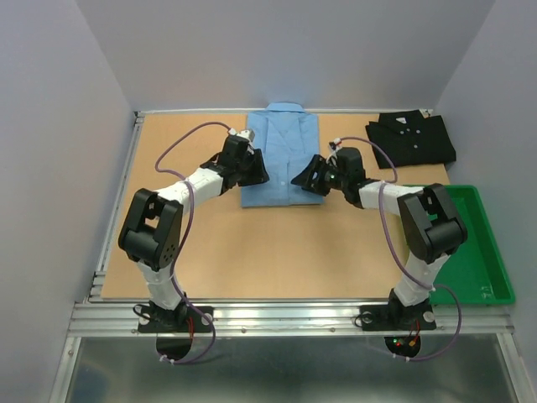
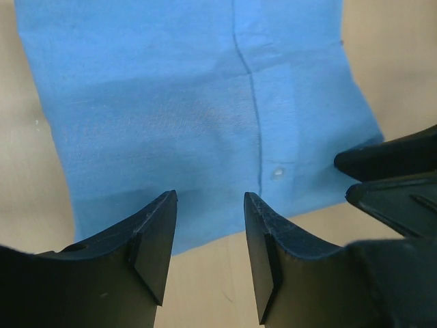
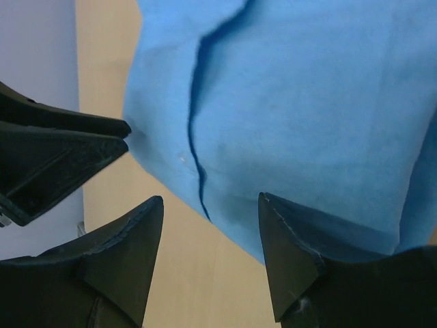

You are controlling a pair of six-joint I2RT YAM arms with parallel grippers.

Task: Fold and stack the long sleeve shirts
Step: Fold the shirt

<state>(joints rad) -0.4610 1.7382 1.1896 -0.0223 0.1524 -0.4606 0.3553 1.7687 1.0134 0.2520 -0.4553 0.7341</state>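
Observation:
A light blue long sleeve shirt (image 1: 281, 155) lies folded flat at the back middle of the table, collar away from me. A black long sleeve shirt (image 1: 411, 138) with white buttons lies folded at the back right, apart from the blue one. My left gripper (image 1: 256, 174) hovers at the blue shirt's lower left edge, and my right gripper (image 1: 303, 180) at its lower right edge. In the left wrist view the left gripper (image 2: 210, 197) is open and holds nothing, with the blue shirt's (image 2: 198, 116) hem just beyond its tips. The right gripper (image 3: 210, 198) is likewise open over that shirt's (image 3: 293, 102) corner.
A green plastic tray (image 1: 485, 277) sits along the table's right side, beside the right arm. The wooden tabletop (image 1: 252, 252) stretches between the blue shirt and the arm bases. Grey walls close in the back and both sides.

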